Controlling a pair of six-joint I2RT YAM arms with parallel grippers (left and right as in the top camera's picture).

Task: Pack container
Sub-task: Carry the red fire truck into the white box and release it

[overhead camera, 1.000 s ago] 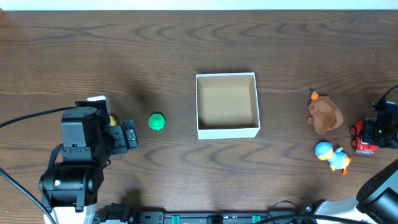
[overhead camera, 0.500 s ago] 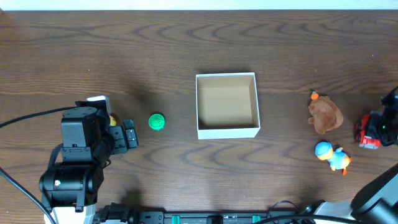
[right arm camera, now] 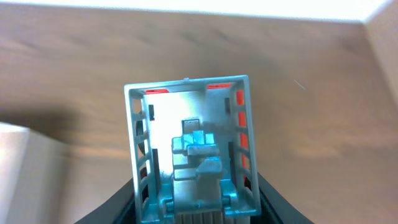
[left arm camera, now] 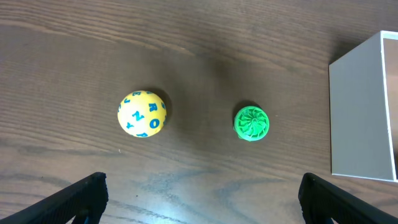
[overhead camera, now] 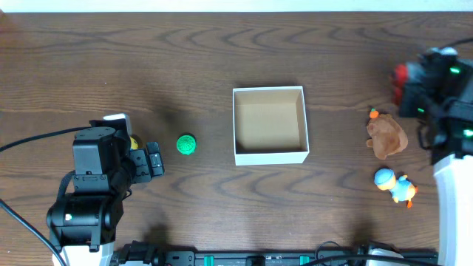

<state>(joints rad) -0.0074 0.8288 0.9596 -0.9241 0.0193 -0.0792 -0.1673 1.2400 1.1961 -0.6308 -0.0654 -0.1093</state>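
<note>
Dark wood table (overhead camera: 332, 44) lies bare along the far edge and between the toys. The container (overhead camera: 270, 125) sits in the middle, open side up. To its left is a green ball (overhead camera: 186, 144), apart from its wall. To its right are a brown plush toy (overhead camera: 386, 137) and a blue-and-orange duck (overhead camera: 395, 185), with open wood between them and the box. The left gripper (left arm camera: 202, 186) is held high with its fingers spread wide, holding nothing and pointed at the green ball. The right gripper (overhead camera: 412, 85) is over the far right, pinching a red toy vehicle (right arm camera: 189, 149). Its silver underside fills the right wrist view. Only the left wrist view shows a yellow ball with blue letters (left arm camera: 142, 113); overhead, the arm mostly hides it.
</note>
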